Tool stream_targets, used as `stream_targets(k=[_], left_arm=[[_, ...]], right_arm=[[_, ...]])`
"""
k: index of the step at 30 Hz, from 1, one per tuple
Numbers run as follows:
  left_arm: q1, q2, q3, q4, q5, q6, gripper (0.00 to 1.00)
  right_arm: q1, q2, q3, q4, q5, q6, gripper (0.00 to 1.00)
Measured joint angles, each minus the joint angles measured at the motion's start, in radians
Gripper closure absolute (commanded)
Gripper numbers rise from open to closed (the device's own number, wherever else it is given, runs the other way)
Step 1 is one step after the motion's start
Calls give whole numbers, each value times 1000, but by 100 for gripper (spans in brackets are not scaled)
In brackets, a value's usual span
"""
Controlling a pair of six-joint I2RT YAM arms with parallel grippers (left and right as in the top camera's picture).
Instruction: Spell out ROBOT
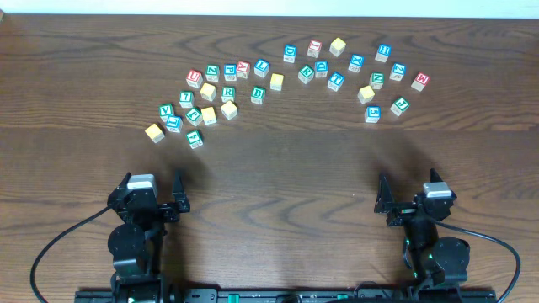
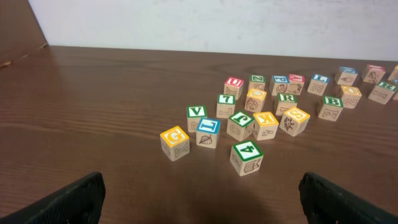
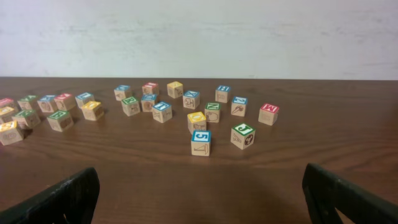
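Both arms sit at the bottom of the overhead frame, and by the look of it no cube has been lifted yet. The left tool is spread wide with nothing between its fingers, and the right tool is the same, gaping and empty. All the cubes lie in a loose arc across the upper middle of the bench. The wood below that arc is bare, which looks like the natural spot for the word. On to the letters: the R cube sits in the left cluster, upper left of centre, with the B cube near it on the right. The T cube is over in the right cluster, upper right of centre. For the O's, one yellow-topped cube lies near the B cube and others are dotted about, though from above I can't tell which faces are truly plain. Starting with R seems right, and it falls on the left tool's side. It's hemmed in, with a yellow neighbour just below it in frame. So I'd drop straight down, turn the fingers to the two sides with most room, and close squarely so the cube doesn't twist. Set it letter up at the left end of the row, leaving room for four more, and leave the T cube to the right tool.
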Motion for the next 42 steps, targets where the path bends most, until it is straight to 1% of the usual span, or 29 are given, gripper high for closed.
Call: stream_targets(k=[13,20,32,37,42], left_arm=[[0,1,55,5,0,-13,1],[0,1,56,3,1,-55,1],[0,4,56,-15,60,-106,1],[0,26,63,-16,61,-113,1],[0,89,113,-15,61,-120,1]], right_arm=[[0,0,0,0,0,0,1],[0,0,0,0,0,0,1],[0,0,0,0,0,0,1],[0,0,0,0,0,0,1],[0,0,0,0,0,0,1]])
